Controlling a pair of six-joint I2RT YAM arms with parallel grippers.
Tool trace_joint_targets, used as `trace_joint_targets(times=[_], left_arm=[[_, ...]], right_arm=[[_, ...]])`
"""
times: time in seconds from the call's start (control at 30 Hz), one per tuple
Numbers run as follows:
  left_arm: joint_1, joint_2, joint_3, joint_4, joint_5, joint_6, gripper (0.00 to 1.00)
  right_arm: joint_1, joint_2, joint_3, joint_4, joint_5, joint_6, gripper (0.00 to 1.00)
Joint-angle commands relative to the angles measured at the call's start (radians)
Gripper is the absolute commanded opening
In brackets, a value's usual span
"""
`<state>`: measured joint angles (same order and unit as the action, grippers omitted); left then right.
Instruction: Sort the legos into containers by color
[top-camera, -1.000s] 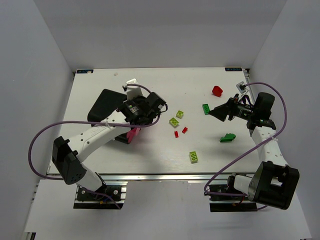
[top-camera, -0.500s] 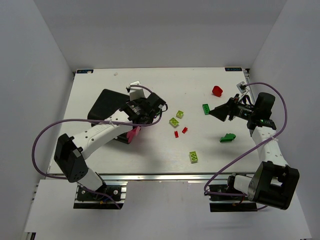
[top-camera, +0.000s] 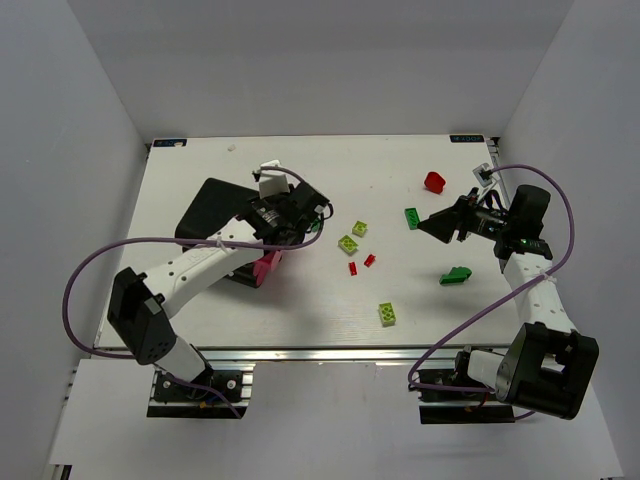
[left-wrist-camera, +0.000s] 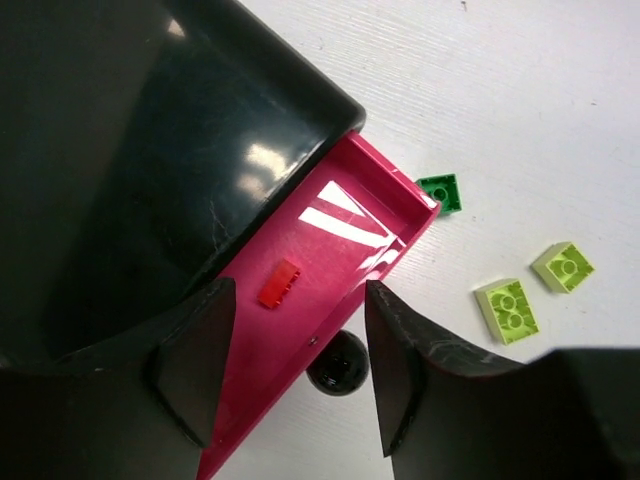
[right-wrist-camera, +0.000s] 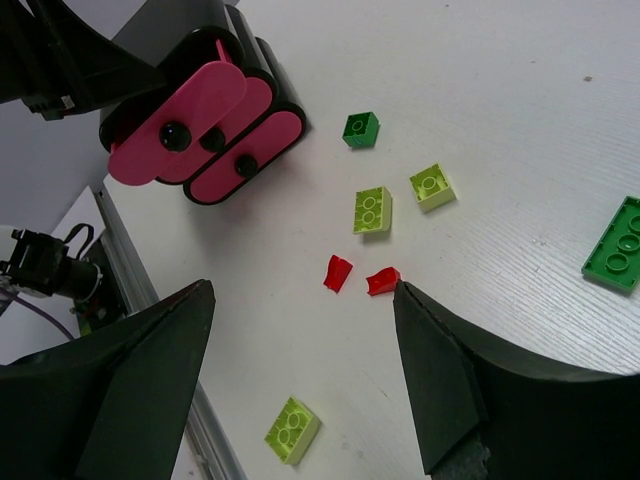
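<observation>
We saw the left gripper (left-wrist-camera: 298, 300) spread wide over the pulled-out pink drawer (left-wrist-camera: 345, 215) at frame centre; inside lay a red brick (left-wrist-camera: 279, 283), long axis running lower-left to upper-right; the right gripper (right-wrist-camera: 300, 300) gaped empty
</observation>
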<state>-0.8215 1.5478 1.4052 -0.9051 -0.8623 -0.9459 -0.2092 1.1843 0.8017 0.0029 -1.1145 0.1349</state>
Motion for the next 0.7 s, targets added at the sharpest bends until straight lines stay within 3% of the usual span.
trace_joint_targets(times=[0.0,0.07,0.1,0.13,0.2,0.27,0.33,0.37,0.4,0.53,0.67], left_arm=[[0.004,-0.064,0.055,0.046,0.026,0.047,0.62],[-0.005,-0.096,0.054,0.139,0.099,0.140,0.43],[-0.005,-0.118,0.025,0.188,0.144,0.254,0.36],[-0.005,-0.177,-0.004,0.254,0.210,0.319,0.22],[-0.005,-0.245,-0.110,0.431,0.452,0.433,0.17],[0.004,-0.313,-0.162,0.526,0.643,0.464,0.23],[-0.011,-0.299,-0.172,0.529,0.724,0.466,0.41],[-0.011,-0.281,-0.169,0.526,0.758,0.464,0.62],[-0.021,-0.234,-0.158,0.519,0.838,0.444,0.73],[-0.053,-0.100,-0.120,0.482,0.962,0.349,0.81],[-0.103,0.064,-0.071,0.398,0.878,0.288,0.83]], right_arm=[[0.002,-0.014,0.001,0.009,-0.024,-0.024,0.78],[0.007,-0.011,0.016,-0.039,-0.018,-0.078,0.75],[0.017,-0.011,0.027,-0.069,-0.002,-0.113,0.74],[0.024,-0.002,0.048,-0.128,0.014,-0.194,0.72],[0.062,0.014,0.077,-0.194,0.092,-0.273,0.68],[0.091,0.053,0.118,-0.273,0.175,-0.360,0.66],[0.120,0.099,0.139,-0.277,0.305,-0.366,0.67],[0.128,0.118,0.164,-0.293,0.343,-0.359,0.68],[0.143,0.151,0.177,-0.306,0.401,-0.333,0.70],[0.198,0.172,0.186,-0.268,0.568,-0.268,0.72],[0.237,0.153,0.179,-0.219,0.711,-0.221,0.76]])
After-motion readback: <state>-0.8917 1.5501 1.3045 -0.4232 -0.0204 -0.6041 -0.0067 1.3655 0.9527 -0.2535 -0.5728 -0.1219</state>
